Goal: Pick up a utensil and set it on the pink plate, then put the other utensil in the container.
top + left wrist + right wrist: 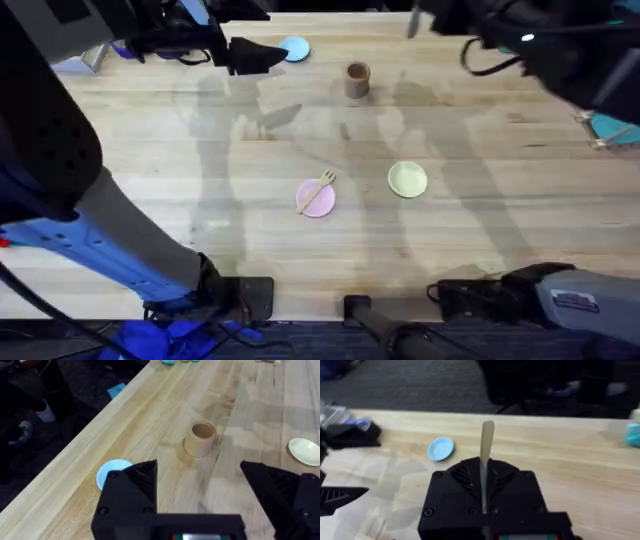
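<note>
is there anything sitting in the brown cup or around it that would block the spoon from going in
Nothing visible does. The container looks open and empty, with bare table around it. The right gripper holds the spoon; the fork already lies on the pink plate.

Tabletop [150, 200] is lying mostly bare; wide open wood along the left and near edges.

Cup [358, 80] is standing upright alone toward the far edge, open wood on all sides.

Blue disc [295, 48] is lying at the far edge, just beside the open left gripper [262, 55], which is hanging over that stretch.

Pink plate [316, 198] with fork [321, 185] across it and green dish [407, 179] are sitting mid-table, apart, with a passable gap between them.

Right gripper [484, 495], clamping the spoon [486, 455], is crowding the far right corner.
</note>
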### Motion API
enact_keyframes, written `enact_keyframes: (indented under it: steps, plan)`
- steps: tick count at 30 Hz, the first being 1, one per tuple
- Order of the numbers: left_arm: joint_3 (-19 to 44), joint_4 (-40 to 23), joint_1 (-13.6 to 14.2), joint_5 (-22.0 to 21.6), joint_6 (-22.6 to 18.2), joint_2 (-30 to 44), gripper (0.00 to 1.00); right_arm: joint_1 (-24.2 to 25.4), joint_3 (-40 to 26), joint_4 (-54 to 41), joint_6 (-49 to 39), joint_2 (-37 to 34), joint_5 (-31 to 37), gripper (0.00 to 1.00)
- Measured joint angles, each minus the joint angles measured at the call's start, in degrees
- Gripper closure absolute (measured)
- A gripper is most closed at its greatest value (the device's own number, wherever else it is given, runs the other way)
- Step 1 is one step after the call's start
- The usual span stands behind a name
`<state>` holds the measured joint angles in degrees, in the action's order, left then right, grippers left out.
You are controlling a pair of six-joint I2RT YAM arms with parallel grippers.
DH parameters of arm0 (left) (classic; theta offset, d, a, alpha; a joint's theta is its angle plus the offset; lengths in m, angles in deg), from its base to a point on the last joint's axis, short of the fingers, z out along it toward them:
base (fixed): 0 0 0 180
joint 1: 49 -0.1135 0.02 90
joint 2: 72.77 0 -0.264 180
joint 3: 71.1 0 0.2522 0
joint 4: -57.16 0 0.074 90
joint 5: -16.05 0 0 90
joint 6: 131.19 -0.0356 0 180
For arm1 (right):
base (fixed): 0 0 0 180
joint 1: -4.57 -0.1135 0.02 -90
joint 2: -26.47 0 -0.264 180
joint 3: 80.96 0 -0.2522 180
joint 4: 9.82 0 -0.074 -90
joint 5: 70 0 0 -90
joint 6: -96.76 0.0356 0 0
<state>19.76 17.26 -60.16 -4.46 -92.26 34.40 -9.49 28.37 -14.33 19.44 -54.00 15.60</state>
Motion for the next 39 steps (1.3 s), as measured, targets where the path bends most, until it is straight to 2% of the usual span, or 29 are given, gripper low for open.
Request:
enact_keyframes:
  steps: [5, 15, 20, 26, 30, 39]
  plan:
    - [0.0, 0.0, 0.0, 0.0, 0.0, 0.0, 0.008, -2.5, 0.3, 7.0, 0.6, -6.9, -1.4, 0.967]
    - [0.0, 0.0, 0.0, 0.0, 0.0, 0.0, 0.008, -2.5, 0.5, 27.6, 0.2, -17.2, -3.3, 0.967]
    - [0.0, 0.0, 0.0, 0.0, 0.0, 0.0, 0.008, -1.5, 0.5, 33.3, -0.7, -21.1, -9.8, 0.967]
    - [0.0, 0.0, 0.0, 0.0, 0.0, 0.0, 0.008, 4.4, 0.5, 37.5, -1.6, -23.8, -21.3, 0.967]
    - [0.0, 0.0, 0.0, 0.0, 0.0, 0.0, 0.008, 7.5, 0.5, 40.5, -2.1, -24.3, -26.3, 0.967]
    - [0.0, 0.0, 0.0, 0.0, 0.0, 0.0, 0.008, 6.9, 0.5, 50.1, -2.5, -29.6, -32.8, 0.967]
